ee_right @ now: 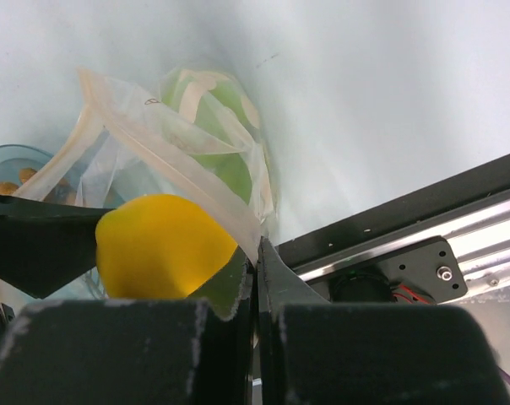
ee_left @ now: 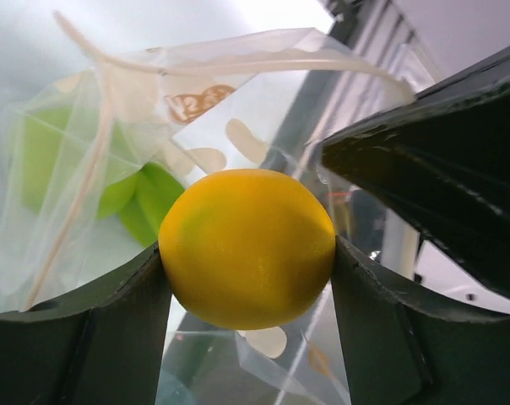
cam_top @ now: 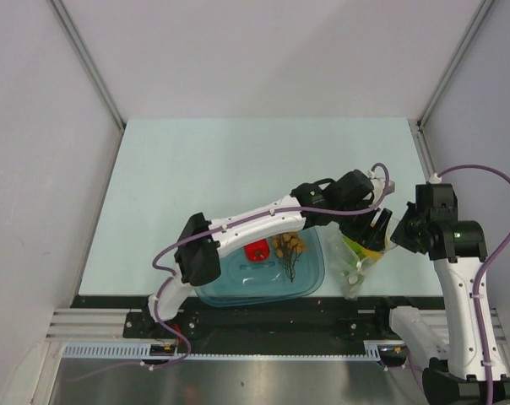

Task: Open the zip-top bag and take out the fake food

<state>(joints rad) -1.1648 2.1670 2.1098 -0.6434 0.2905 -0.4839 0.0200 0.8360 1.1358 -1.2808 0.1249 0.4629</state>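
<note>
Left gripper (ee_left: 248,283) is clamping the yellow fruit (ee_left: 242,232) at the mouth of the zip-top bag (ee_right: 183,156) beside the tub (cam_top: 312,277) while the closed right gripper (ee_right: 256,263) is pinching its rim; drawing straight out is looking safest

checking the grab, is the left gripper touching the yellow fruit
Touching. The left wrist view shows the left gripper pressing the yellow fruit from both sides.

**Meeting at the near right**

The left claw (cam_top: 370,234) and right claw (cam_top: 393,233) meet above the dotted bag (cam_top: 356,274), a yellow fruit (cam_top: 366,246) between them. Just left, a teal tub (cam_top: 230,288) on the worktop (cam_top: 238,169) holds a red piece (cam_top: 257,251) and an orange bunch (cam_top: 290,245).
</note>
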